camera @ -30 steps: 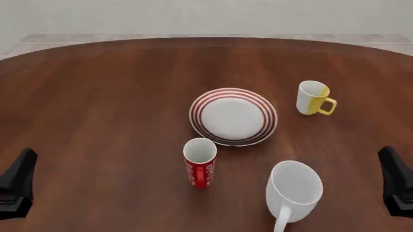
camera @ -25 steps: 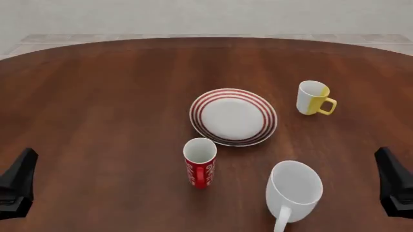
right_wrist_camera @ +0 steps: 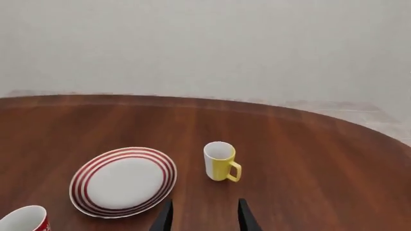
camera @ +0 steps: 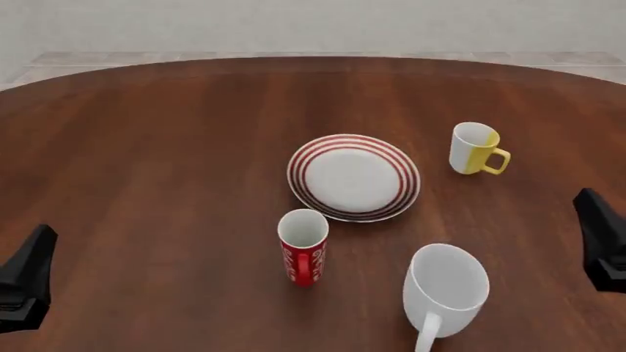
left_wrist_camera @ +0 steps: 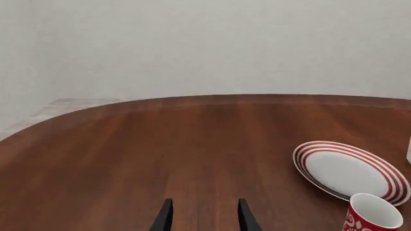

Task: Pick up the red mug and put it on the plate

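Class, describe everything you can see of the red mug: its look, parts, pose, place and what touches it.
The red mug is tall and narrow, glossy like glazed ceramic, red outside with a white pattern and plain white inside. Its red handle faces the camera in the front view. It stands upright and looks empty on the brown wooden table, just in front of the red-ringed plate, apart from it. The large white mug stands to its right, not touching. Only the table touches it; neither gripper is near.
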